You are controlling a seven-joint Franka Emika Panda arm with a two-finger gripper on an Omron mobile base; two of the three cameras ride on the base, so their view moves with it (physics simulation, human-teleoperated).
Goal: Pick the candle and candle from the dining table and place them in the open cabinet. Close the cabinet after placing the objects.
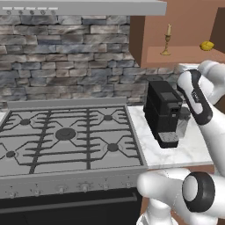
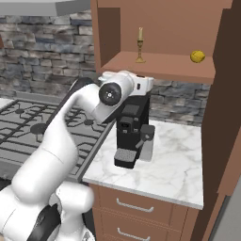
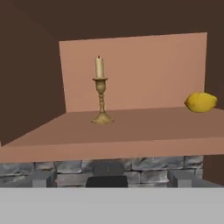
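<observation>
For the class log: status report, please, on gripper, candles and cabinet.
Gripper open, holding nothing. Candle on the brass candlestick upright on cabinet shelf; lemon to its right. Cabinet open. Coffee machine on counter below.

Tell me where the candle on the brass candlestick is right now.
The candle stands upright on the open cabinet's shelf, toward its left side, apart from a lemon at the right.

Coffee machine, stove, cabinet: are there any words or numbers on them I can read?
No words or numbers can be read anywhere.
Coffee machine: dark panels, no readable label.
Stove: its front knobs show no readable marks; too small to tell.
Cabinet: plain wood, no writing.
Candle on its brass candlestick and the lemon: no text.
</observation>
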